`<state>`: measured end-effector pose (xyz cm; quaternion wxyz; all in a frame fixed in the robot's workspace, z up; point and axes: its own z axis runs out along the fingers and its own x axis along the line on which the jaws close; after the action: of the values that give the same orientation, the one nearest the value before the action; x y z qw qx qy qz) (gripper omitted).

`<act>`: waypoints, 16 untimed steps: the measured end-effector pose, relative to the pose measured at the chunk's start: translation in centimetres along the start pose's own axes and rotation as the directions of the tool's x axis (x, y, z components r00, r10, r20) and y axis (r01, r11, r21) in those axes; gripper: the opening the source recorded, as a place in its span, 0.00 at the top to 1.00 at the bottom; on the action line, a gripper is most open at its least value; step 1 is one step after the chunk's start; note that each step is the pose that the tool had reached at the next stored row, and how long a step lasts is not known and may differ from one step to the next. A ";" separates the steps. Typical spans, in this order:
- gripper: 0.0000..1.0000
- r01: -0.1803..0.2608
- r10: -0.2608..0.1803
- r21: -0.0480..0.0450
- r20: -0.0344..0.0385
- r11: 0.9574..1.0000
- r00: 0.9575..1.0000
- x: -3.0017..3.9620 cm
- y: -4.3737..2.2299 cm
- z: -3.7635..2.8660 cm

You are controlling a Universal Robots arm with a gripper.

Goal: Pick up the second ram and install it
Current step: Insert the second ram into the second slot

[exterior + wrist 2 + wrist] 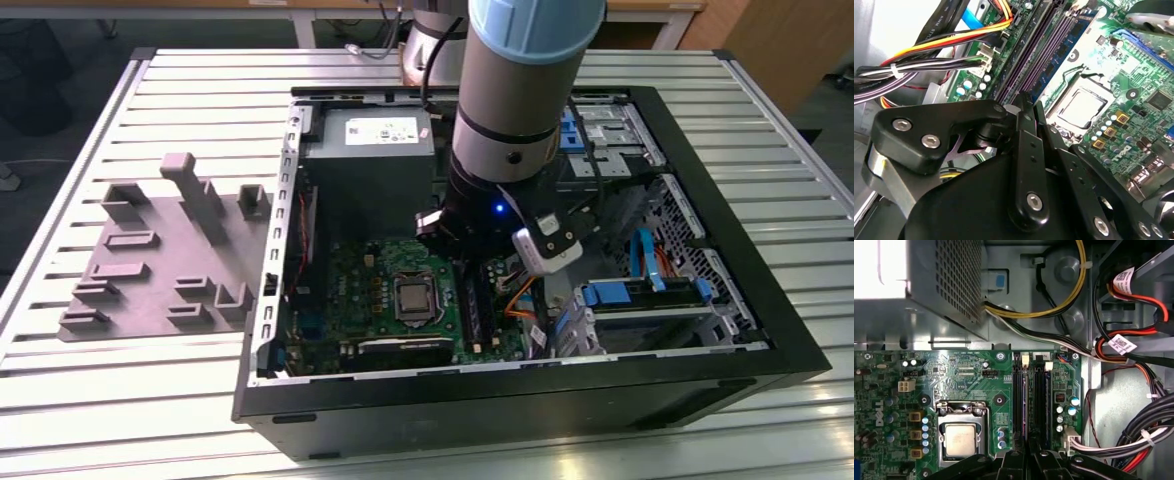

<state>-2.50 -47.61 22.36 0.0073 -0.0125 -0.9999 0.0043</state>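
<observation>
Centre of the exterior view, the claw (461,262) is hanging inside the open computer case (534,385), its tips drawn together (most likely with a ram between them). In both wrist views the claw (1028,107) (1029,450) is sitting just over the second ram (1056,60) (1024,400), which is standing in a motherboard slot near the processor (960,440).
</observation>
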 end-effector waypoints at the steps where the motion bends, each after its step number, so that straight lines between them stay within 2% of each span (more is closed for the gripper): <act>1: 0.86 0.000 0.000 0.000 0.000 1.000 1.000 0.00 0.00 0.05; 8: 0.86 0.003 -0.003 0.000 0.000 1.000 1.000 0.00 0.00 0.09; 16: 0.86 0.023 -0.023 -0.001 0.000 1.000 1.000 -0.01 0.01 0.58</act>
<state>-2.50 -47.60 21.78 0.0072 -0.0010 -1.0000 0.0040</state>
